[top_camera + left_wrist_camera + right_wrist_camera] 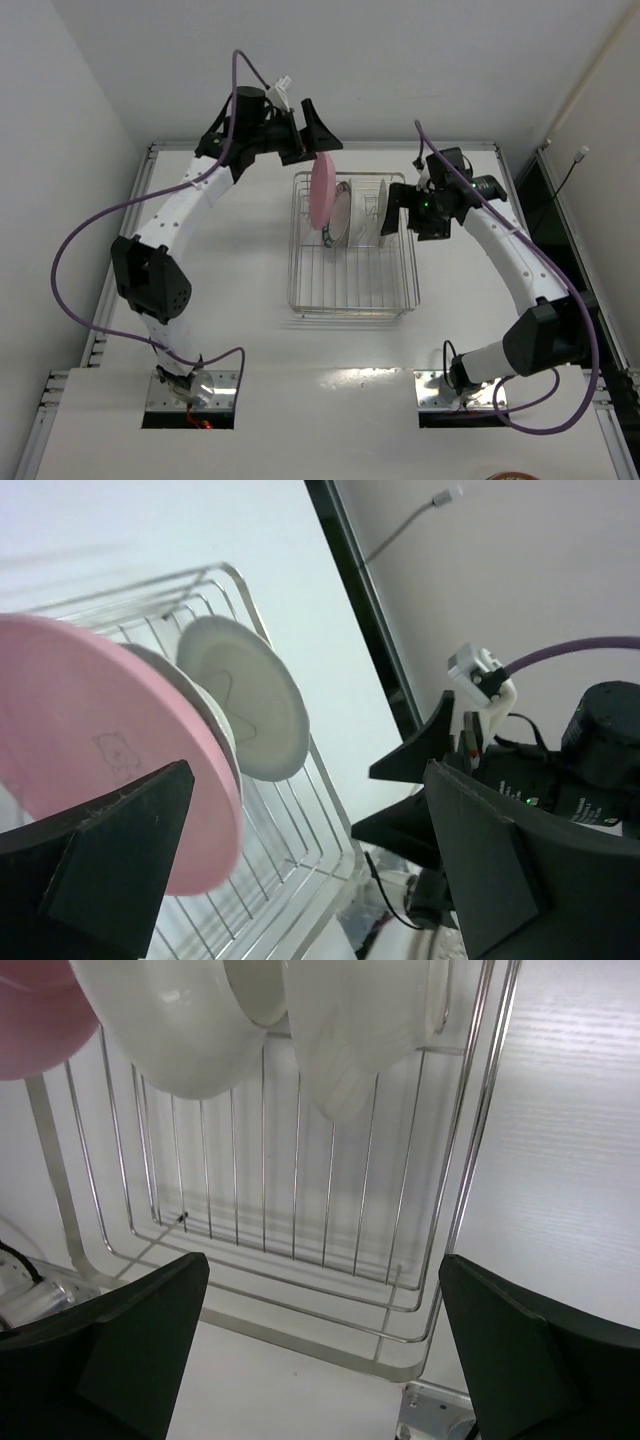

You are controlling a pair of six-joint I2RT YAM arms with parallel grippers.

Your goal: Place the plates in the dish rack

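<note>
Pink, smooth, round plate (80,730) stands on edge in the silver wire rack (350,285), just beside the wide-apart jaws of my left gripper (300,880); my right gripper (320,1360) gapes too.

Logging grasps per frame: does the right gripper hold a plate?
No: the right gripper is open, its jaws wide apart with nothing clamped between them, facing the dish rack.
</note>
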